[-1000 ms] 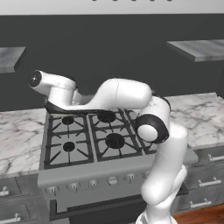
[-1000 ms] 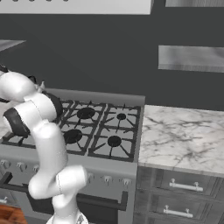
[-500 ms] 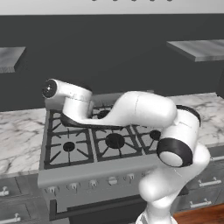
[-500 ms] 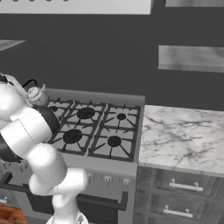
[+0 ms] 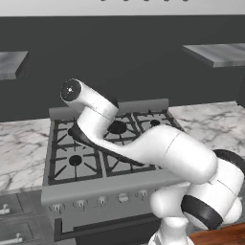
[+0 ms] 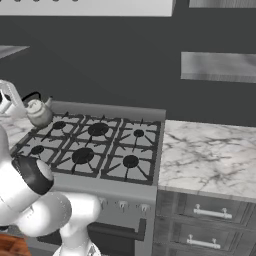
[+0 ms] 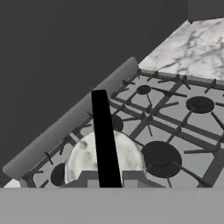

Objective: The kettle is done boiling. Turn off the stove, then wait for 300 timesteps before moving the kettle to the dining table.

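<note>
The kettle (image 6: 39, 112), small and silver-grey, hangs just above the back left burner of the stove (image 6: 126, 186). Its thin black handle (image 7: 104, 135) runs up from the round lid in the hand view. My gripper (image 6: 27, 97) is shut on that handle, above the kettle (image 7: 89, 158). In the left base view my own arm covers the kettle and bends across the stove (image 5: 95, 190). Black grates and burners (image 7: 175, 109) spread to the right of the kettle. The dining table is out of view.
Marble counters flank the range, one on the right (image 6: 210, 155) and one on the left (image 5: 21, 148). Front knobs (image 5: 123, 196) line the stove's panel. Grey drawers (image 6: 210, 215) sit under the right counter. Wall shelves (image 5: 215, 52) hang above.
My hand has shifted a little to the right over the stove's back while the elbow swung down and right. The kettle has come out from behind the arm in the right base view.
</note>
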Controlling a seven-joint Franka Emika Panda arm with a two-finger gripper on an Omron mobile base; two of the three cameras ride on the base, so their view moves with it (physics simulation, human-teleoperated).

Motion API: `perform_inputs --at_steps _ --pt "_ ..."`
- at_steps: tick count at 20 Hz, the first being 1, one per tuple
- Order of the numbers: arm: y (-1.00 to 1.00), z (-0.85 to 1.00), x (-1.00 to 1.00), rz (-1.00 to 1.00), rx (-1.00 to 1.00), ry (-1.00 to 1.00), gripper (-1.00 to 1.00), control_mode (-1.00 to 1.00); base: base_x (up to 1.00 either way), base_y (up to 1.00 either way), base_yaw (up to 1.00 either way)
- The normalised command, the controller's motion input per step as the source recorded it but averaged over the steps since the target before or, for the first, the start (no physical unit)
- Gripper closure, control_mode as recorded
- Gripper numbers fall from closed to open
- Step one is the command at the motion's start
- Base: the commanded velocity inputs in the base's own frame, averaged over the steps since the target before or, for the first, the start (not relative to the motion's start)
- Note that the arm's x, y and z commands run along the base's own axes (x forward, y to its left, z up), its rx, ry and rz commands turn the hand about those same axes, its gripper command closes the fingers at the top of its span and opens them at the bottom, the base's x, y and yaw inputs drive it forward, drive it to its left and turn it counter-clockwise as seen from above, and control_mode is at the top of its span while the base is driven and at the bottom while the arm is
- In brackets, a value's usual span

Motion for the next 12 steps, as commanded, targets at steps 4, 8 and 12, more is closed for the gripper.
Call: perform_inputs --at_steps 4,8,12 --pt "-0.44 0.17 -0.57 -0.06 0.19 0.00 1.00 -1.00 0.00 0.00 0.00" --pt "-0.48 0.08 -0.55 -0.06 0.18 0.00 1.00 -1.00 0.00 0.00 0.00" --pt "-0.46 0.16 -0.36 -0.06 0.14 0.02 1.00 -1.00 0.00 0.00 0.00"
